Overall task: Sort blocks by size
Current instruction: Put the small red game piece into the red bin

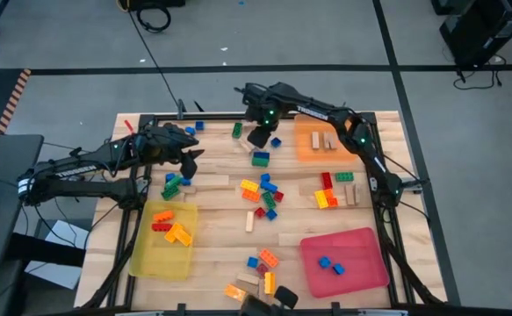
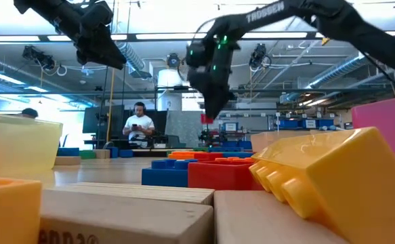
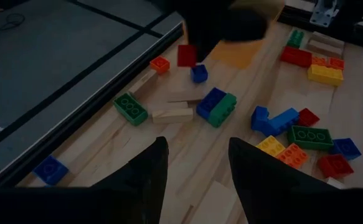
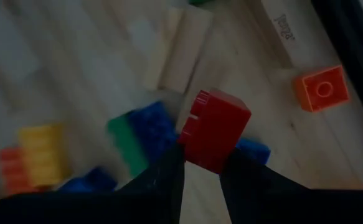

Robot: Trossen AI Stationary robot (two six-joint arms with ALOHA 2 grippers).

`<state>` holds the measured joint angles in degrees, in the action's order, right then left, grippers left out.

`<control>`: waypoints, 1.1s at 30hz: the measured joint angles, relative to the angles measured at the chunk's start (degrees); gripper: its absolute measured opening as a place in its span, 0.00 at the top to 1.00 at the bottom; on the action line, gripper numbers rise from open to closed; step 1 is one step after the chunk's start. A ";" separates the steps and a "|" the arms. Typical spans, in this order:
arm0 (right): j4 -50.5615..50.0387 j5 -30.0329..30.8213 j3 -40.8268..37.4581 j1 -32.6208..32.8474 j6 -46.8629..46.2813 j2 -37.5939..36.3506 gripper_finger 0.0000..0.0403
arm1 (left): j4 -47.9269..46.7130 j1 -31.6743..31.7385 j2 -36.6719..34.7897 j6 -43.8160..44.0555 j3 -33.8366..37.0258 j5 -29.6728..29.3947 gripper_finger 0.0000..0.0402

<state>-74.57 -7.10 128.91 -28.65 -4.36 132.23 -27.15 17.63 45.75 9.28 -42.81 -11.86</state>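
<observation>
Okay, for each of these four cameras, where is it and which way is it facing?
High: above the table, looking straight down; both arms, the left gripper open.
Low: at tabletop height, looking level into the room past a yellow brick; arms overhead.
Left wrist: on the left arm, looking past its fingers at scattered blocks.
Right wrist: right gripper pinching a red block.
Shared: both wrist views show that red block.

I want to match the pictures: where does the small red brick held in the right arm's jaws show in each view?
High view: hidden under the right gripper, near the table's far edge.
Low view: small red brick at the tip of the raised right gripper, centre.
Left wrist view: in the air at upper centre.
Right wrist view: centre, between the jaws.
Shared landmark: the joined blue and green brick, lying just beneath it.
</observation>
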 joint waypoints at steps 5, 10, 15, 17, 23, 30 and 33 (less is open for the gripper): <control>-2.70 0.14 0.01 2.66 -0.85 -5.03 0.75 | 2.72 0.02 -0.01 -0.02 -0.04 -0.50 0.56; -4.40 0.16 0.06 6.04 -4.92 -10.26 0.75 | 3.79 0.00 0.01 -0.02 -0.04 -0.50 0.56; -8.06 4.53 0.06 11.25 -12.12 -15.01 0.75 | 3.59 -0.01 0.01 -0.02 -0.04 -0.50 0.56; -10.36 6.68 0.06 14.26 -15.99 -16.92 0.75 | 3.57 0.01 0.01 -0.02 -0.04 -0.51 0.56; -15.46 14.26 -0.22 24.86 -30.74 -21.71 0.75 | 3.40 0.02 0.01 0.12 -0.04 -0.24 0.56; -15.55 16.19 -8.03 38.19 -49.32 -26.53 0.75 | 2.95 0.02 0.01 0.26 -0.04 0.07 0.56; -15.49 16.21 -13.51 43.74 -57.35 -27.86 0.75 | 2.09 0.02 0.01 0.28 -0.04 0.11 0.56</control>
<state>-90.06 9.11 115.40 15.09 -61.70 104.37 -25.06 17.65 45.76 9.56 -42.85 -11.75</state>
